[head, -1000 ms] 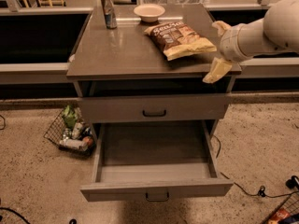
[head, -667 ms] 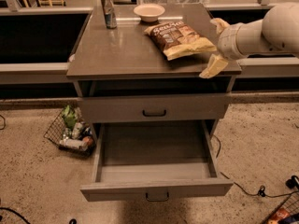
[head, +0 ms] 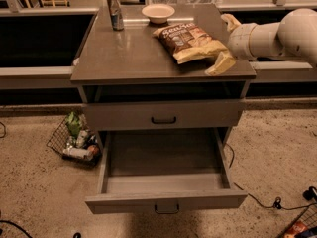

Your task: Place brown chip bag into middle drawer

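Observation:
The brown chip bag (head: 185,39) lies flat on the back right of the grey cabinet top (head: 124,58), dark brown with pale yellow ends. My gripper (head: 225,41) is at the bag's right end, on a white arm coming in from the right. It is open: one pale fingertip (head: 221,63) is near the cabinet's front right edge, and the other is behind the bag's far corner. It holds nothing. The middle drawer (head: 163,182) is pulled out below and its tray is empty. The taller-fronted drawer (head: 163,115) above it is closed.
A metal can (head: 115,11) and a pale bowl (head: 158,13) stand at the back of the cabinet top. A wire basket (head: 74,140) of packets and cans sits on the floor to the left. Cables (head: 257,200) lie on the floor to the right.
My gripper has moved a little left and back, closer to the bag's right end. The bag and the drawers have not moved.

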You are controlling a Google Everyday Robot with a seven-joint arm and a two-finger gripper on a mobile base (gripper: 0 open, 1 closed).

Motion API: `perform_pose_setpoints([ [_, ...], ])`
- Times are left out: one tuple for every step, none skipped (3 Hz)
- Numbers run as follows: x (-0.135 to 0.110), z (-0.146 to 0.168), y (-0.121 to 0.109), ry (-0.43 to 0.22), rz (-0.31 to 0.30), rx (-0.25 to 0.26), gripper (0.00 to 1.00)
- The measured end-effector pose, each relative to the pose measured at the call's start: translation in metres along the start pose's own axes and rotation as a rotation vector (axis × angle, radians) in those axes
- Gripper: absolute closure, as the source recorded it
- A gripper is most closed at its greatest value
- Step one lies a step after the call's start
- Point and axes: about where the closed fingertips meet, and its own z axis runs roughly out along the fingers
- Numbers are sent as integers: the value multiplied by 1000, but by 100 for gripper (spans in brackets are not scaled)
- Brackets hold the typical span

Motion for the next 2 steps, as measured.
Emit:
perform_pose_setpoints([
  [0,13,-4,-6,16,21,0],
  [6,24,-5,-3,45,36,0],
])
